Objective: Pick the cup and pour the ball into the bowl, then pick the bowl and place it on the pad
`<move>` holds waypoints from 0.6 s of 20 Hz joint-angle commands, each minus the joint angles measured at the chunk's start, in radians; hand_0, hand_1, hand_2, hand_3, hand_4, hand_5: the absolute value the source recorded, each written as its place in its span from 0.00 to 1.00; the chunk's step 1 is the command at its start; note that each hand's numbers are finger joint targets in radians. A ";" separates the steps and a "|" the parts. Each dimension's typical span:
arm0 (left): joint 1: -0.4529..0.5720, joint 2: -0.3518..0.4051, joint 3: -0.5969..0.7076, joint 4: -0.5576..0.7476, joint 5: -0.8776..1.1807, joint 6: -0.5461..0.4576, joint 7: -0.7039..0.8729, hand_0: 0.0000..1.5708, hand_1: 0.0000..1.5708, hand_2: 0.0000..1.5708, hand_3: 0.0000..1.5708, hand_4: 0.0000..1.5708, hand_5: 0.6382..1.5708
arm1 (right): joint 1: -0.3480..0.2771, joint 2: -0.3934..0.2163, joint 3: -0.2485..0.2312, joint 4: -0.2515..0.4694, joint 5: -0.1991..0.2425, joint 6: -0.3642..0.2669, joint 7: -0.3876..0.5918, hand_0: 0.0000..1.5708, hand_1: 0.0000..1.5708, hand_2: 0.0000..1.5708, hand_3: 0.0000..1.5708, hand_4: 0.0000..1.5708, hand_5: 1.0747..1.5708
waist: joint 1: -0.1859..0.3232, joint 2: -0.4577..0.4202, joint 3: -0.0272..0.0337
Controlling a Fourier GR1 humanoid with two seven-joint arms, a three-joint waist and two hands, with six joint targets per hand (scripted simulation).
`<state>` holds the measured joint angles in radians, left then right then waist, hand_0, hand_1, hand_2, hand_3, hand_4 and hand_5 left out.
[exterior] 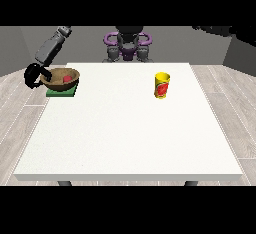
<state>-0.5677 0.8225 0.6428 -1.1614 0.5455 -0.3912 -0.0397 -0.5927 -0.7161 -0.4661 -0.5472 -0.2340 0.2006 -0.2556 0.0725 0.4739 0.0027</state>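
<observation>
- Grey walls and pale plank floor around a large white tabletop (130,138); robot torso (128,45) small at the far edge, dark with purple rings at the shoulders.
- Bowl (60,78): brown, wood-look, round, shallow, upright. Sits on the pad at the tabletop's far corner, view's left.
- Ball (66,78): small, red, inside the bowl, towards its side nearer the cup.
- Pad (62,92): green, flat, square-ish, mostly covered by the bowl; front edge and corners show beneath it.
- Cup (161,85): yellow, upright, with a red mark on its side, open rim on top. Stands alone on the tabletop at the view's right of centre, well apart from bowl and pad.
- Hand at the view's left (35,75): black, at the bowl's outer rim, just off the tabletop's edge. Fingers look curled in a hook shape touching the rim; cannot tell whether they actually grasp the bowl or are only beside it.
- Grey forearm (51,47) slants down from the upper left to that hand.
- Hand at the view's right: not seen anywhere.
</observation>
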 commanded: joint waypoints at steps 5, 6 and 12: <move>0.075 -0.010 0.040 -0.132 0.064 0.029 0.055 0.00 0.00 0.00 0.00 0.44 0.98 | -0.041 -0.120 -0.012 0.138 0.024 0.094 -0.063 1.00 1.00 1.00 0.00 0.63 1.00 | -0.006 0.030 0.0002; 0.082 -0.007 0.044 -0.113 0.065 0.014 0.040 0.00 0.00 0.00 0.00 0.44 0.99 | -0.027 -0.078 0.000 0.139 0.034 0.062 -0.077 1.00 1.00 1.00 0.00 0.62 1.00 | 0.005 0.013 -0.0008; 0.081 0.016 0.020 -0.055 0.088 -0.024 0.078 0.00 0.00 0.00 0.00 0.43 0.99 | -0.037 -0.027 0.042 0.151 0.064 0.032 -0.033 1.00 1.00 1.00 0.52 0.64 0.99 | 0.010 -0.057 -0.0020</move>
<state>-0.4921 0.8184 0.6670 -1.2471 0.6157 -0.3854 0.0202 -0.6233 -0.7625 -0.4414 -0.4153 -0.1804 0.2333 -0.3177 0.0757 0.4517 0.0013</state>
